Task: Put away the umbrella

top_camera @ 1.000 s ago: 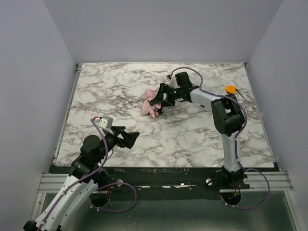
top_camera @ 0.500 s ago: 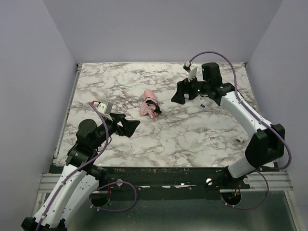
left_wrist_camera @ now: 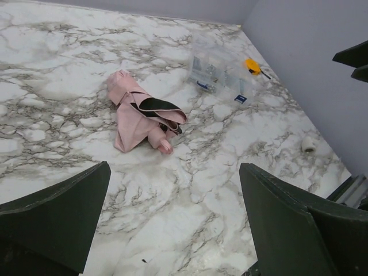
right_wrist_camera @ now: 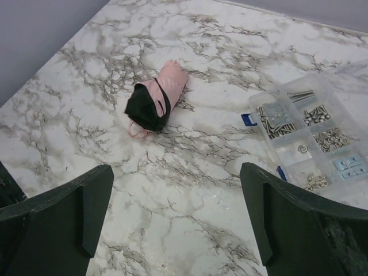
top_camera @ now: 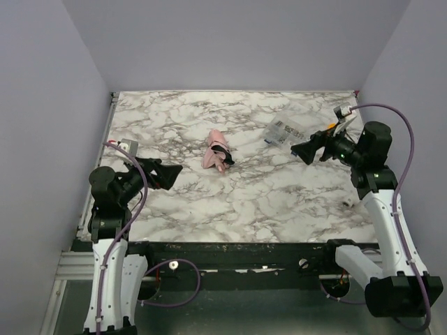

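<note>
Pink umbrella (top_camera: 215, 151) (folded) lies near clear box (top_camera: 283, 130).

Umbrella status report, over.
Left gripper open, empty. Right gripper open, empty. Umbrella folded, lying between them, unheld. Parts box off to the side, not blocking.

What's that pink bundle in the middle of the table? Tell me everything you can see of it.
A folded umbrella: pale pink fabric, loosely crumpled, with a black patch among the folds, a small pink handle stub and a thin strap loop. It lies flat on the marble table, touching nothing else.
</note>
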Action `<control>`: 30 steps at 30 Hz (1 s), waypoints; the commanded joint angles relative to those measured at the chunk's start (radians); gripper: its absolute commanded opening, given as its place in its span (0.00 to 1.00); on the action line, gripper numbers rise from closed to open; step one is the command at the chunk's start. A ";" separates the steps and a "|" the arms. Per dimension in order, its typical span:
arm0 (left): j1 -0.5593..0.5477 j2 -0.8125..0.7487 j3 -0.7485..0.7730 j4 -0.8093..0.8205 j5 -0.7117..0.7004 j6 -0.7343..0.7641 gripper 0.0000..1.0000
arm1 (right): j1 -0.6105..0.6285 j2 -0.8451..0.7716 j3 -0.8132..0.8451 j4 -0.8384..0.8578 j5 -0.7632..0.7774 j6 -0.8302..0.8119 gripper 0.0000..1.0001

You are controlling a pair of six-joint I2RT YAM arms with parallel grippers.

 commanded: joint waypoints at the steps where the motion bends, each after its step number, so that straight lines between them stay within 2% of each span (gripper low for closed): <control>1: 0.005 -0.082 -0.047 -0.062 0.014 0.127 0.99 | -0.043 -0.061 -0.086 0.126 -0.035 0.116 1.00; 5: -0.007 -0.141 -0.072 -0.083 -0.041 0.169 0.99 | -0.049 -0.096 -0.137 0.163 0.024 0.136 1.00; 11: -0.009 -0.111 -0.069 -0.075 -0.054 0.179 0.98 | -0.060 -0.099 -0.193 0.231 0.138 0.244 1.00; 17: -0.009 -0.115 -0.069 -0.069 -0.060 0.181 0.98 | -0.065 -0.082 -0.195 0.241 0.193 0.190 1.00; 30: -0.008 -0.094 -0.089 -0.045 -0.135 0.116 0.98 | -0.123 -0.044 -0.198 0.209 0.040 0.124 1.00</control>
